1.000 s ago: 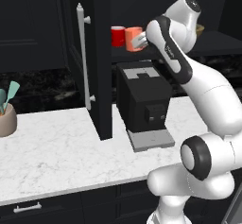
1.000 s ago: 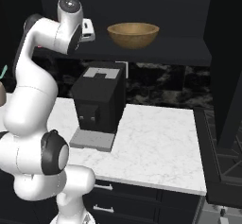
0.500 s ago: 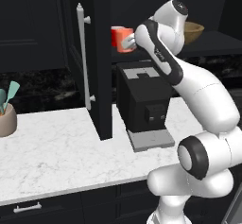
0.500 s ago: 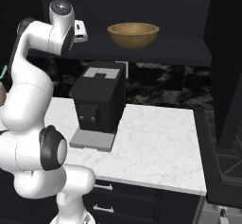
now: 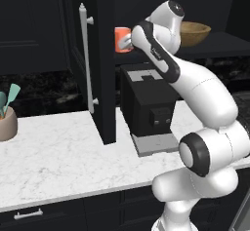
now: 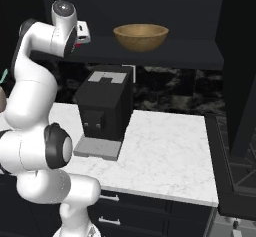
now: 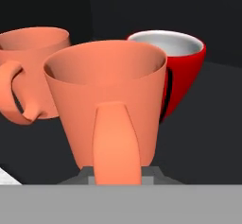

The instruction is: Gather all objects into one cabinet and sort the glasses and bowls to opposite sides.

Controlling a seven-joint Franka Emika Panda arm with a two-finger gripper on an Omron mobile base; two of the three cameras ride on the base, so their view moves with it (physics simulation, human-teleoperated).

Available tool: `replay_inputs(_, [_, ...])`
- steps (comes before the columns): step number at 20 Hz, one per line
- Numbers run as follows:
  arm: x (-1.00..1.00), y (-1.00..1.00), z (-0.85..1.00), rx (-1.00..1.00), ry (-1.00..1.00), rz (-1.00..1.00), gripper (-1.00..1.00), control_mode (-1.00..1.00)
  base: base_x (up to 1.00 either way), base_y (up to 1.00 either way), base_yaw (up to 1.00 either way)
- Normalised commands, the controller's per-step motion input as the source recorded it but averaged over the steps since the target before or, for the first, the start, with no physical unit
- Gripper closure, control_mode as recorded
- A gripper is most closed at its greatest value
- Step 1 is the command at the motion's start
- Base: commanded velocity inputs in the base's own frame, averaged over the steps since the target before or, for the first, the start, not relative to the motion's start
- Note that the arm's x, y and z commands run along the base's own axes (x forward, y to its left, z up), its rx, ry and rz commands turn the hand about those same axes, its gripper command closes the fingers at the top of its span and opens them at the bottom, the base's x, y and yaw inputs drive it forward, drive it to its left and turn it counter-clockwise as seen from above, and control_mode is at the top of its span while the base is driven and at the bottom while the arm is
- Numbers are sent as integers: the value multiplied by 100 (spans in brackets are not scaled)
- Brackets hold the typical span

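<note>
Fingers (image 7: 117,183) clamp my orange mug (image 7: 108,105) by its handle, just beside the red mug (image 7: 176,67), grouping cups away from the bowl (image 5: 194,33).

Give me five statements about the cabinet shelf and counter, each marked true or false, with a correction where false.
1. The wooden bowl sits on the cabinet shelf. True.
2. The end effector is shut on a coral mug. True.
3. The red mug lies tipped over. False: it stands upright.
4. The coffee machine is on the shelf. False: it stands on the marble counter.
5. The cabinet door is open. True.
</note>
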Motion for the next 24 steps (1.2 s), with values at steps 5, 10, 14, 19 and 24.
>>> replay_inputs(5, [19, 12, 0, 2, 0, 0, 100, -100, 0, 0, 0])
replay_inputs(10, [22, 9, -12, 1, 0, 0, 100, -100, 0, 0, 0])
replay_inputs(14, [13, 14, -19, 0, 0, 0, 100, -100, 0, 0, 0])
replay_inputs(19, [24, 15, -4, 0, 0, 0, 100, -100, 0, 0, 0])
replay_inputs(24, [29, 4, -1, 0, 0, 0, 100, -100, 0, 0, 0])
